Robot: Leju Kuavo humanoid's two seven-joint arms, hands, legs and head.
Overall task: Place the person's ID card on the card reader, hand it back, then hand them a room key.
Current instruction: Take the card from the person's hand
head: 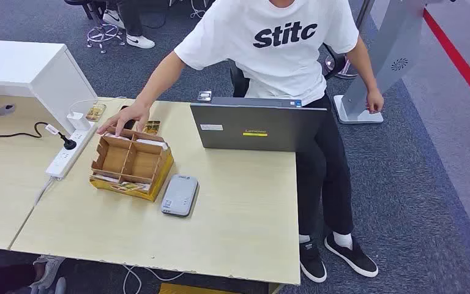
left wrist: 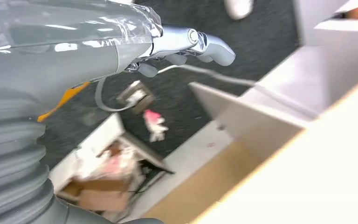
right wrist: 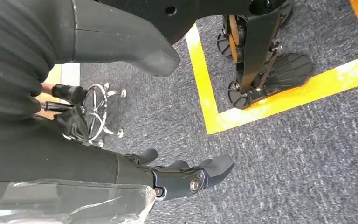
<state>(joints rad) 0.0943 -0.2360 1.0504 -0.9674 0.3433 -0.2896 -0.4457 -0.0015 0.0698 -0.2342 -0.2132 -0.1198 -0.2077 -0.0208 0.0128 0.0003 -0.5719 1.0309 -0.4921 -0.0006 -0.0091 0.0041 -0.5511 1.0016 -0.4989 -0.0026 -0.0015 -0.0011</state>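
Judging from how things lie, no card has reached the robot yet, and I cannot find the ID card with certainty in any view. The person's hand [head: 124, 119] rests on the far edge of the cardboard organizer [head: 131, 162], where some thin pale cards or papers stand in the compartments; whether one of them is the ID card or a room key is too small to tell. The card reader [head: 179, 195] (the flat grey device with rounded corners) lies on the desk [head: 245, 220] just beside the organizer, on the side nearer to the open laptop [head: 258, 127].

A card of this kind should be light, stiff and smooth, so I expect it to slip easily between hard fingers. It is better to take it by a short edge, pinched flat between thumb and finger, and not to try lifting it from the desk surface, where there is nothing to hook under. On the reader it only needs to lie flat.

The left hand [left wrist: 186, 44] is low beside the desk edge, its fingers loosely curled and holding nothing. The right hand [right wrist: 186, 175] hangs over the carpet near a yellow floor line [right wrist: 214, 100], fingers slightly apart, also without anything in it.
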